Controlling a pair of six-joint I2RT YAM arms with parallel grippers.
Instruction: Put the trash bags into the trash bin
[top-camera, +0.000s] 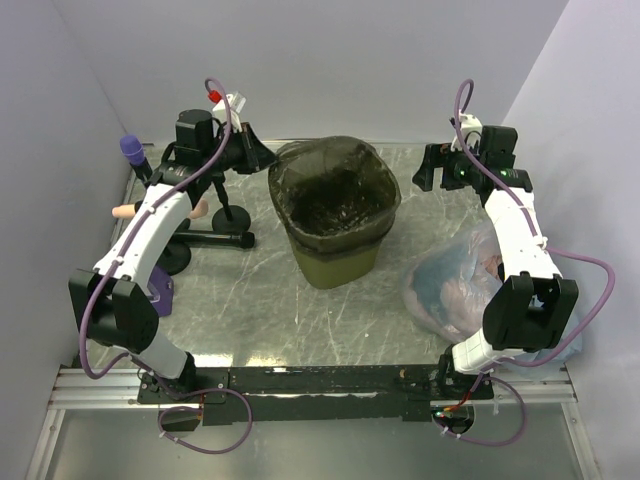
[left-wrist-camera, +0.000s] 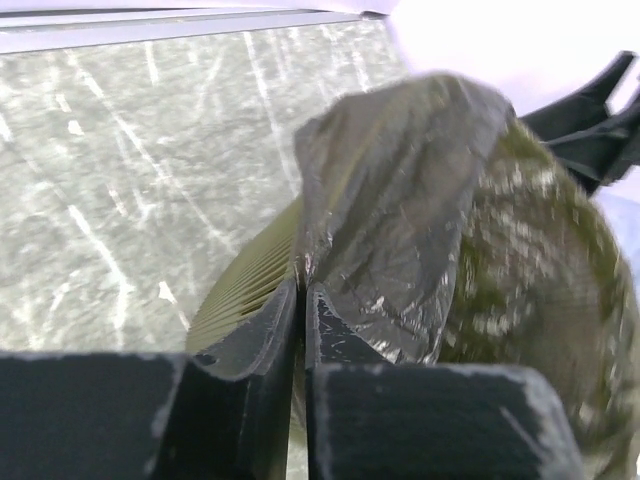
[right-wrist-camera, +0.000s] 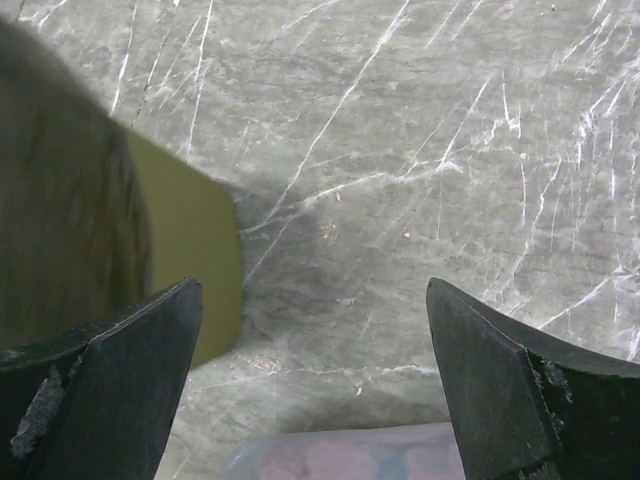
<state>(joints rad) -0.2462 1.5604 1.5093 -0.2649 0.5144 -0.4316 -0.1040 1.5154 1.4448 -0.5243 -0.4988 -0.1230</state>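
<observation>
Where the view is cut off: the trash bin (top-camera: 335, 262) is blurred in both wrist views, its inside reads only as dark plastic from above, and the clear bag (top-camera: 455, 285) sits partly behind the right arm (top-camera: 520, 225).
Trash bin: upright mid-table (top-camera: 250, 300), lined by the trash bag (top-camera: 335, 180), whose edge drapes over the rim.
Left gripper (left-wrist-camera: 303, 290): jaws pinched on a fold of the trash bag at the bin's left rim.
Right gripper (right-wrist-camera: 312, 300): jaws spread wide above the table, apart from the bin.
</observation>
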